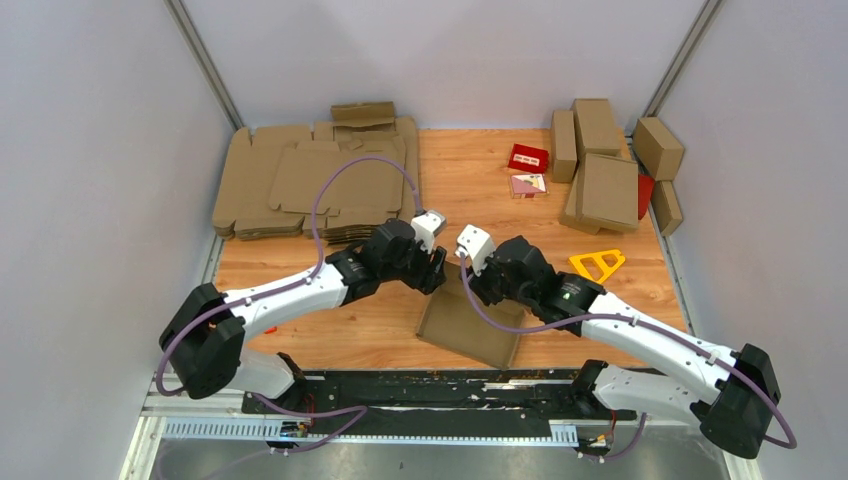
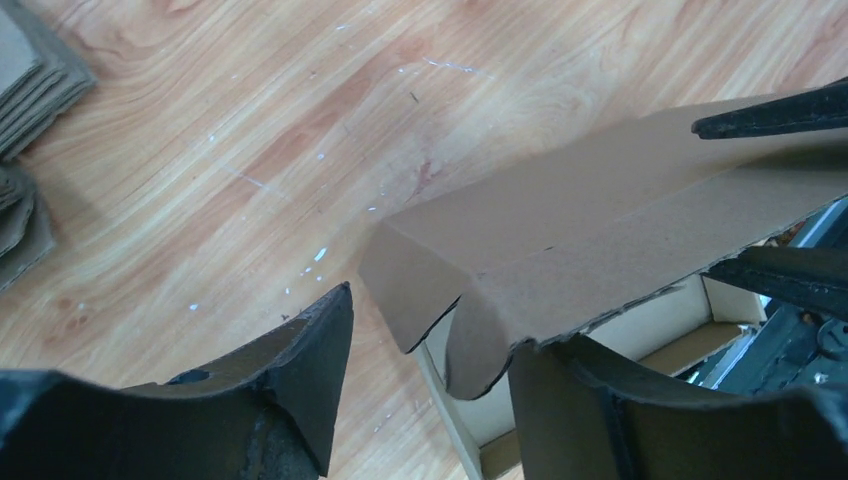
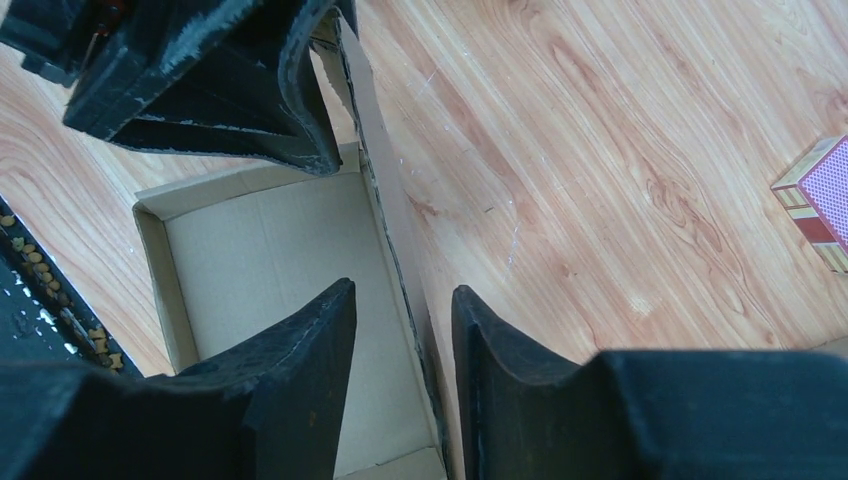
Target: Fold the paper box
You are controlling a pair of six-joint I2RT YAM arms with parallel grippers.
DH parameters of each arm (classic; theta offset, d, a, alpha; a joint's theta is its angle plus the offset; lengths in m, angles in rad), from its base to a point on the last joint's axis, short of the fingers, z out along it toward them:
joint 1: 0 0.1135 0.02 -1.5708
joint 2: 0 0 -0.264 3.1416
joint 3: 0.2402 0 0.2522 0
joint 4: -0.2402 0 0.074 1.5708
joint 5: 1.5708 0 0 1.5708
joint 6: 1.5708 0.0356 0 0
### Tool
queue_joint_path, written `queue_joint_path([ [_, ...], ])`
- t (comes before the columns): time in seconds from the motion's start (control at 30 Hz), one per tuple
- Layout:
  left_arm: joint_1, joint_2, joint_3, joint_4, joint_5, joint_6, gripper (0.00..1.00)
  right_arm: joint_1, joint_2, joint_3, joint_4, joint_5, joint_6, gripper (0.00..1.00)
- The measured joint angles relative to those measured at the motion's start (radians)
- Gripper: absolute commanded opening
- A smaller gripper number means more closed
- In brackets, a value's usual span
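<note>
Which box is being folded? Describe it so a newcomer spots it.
On the wooden table, look at the middle of the near edge. The plain brown corrugated cardboard paper box lies there, a shallow tray with upright walls, open on top. The pile of flat brown blanks at far left is unfolded; the brown boxes at far right are closed.

My left gripper (image 2: 435, 330) stands wide. The rounded flap corner of the paper box (image 2: 600, 215) hangs between my fingers (image 2: 300, 380), unclamped. The right gripper (image 2: 702, 200) straddles the same panel. The box sits by an edge of the table (image 2: 250, 150); the stacked blanks (image 2: 30, 70) lie well apart.
</note>
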Motion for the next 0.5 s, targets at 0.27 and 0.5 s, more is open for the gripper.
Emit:
queue_joint_path([
  [0.27, 0.0, 0.029, 0.028, -0.006, 0.055, -0.022, 0.28, 0.0, 0.008, 0.0, -0.001, -0.022, 0.0, 0.34],
  [0.5, 0.0, 0.035, 0.076, -0.053, 0.068, -0.103, 0.2, -0.005, 0.018, 0.0, 0.001, -0.026, -0.004, 0.33],
])
